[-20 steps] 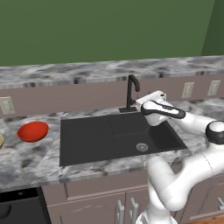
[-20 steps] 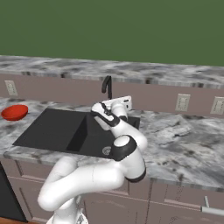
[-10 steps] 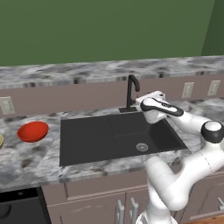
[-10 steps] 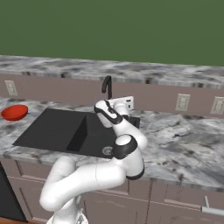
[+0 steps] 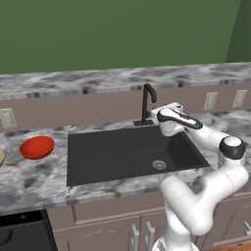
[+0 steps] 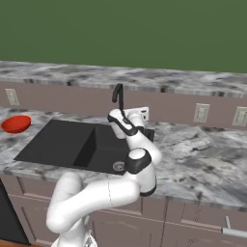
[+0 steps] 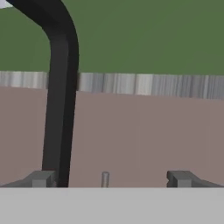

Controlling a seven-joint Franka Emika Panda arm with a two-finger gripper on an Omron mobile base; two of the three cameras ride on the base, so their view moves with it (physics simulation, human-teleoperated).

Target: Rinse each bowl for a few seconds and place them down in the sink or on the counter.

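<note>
Looking along your gripper [image 7: 111, 177], you see its fingers spread wide with nothing held between them, the black faucet [image 7: 59, 96] standing just inside the left one. Your hand sits at the back edge of the sink [image 5: 112, 157]. The red bowl [image 5: 37, 147] rests on the counter [image 5: 29, 179], left of the sink, well apart.

No legible markings found
Inspected all views: no text, label, brand, number or sign can be read on any surface; nothing printed is discernible at this resolution
</note>
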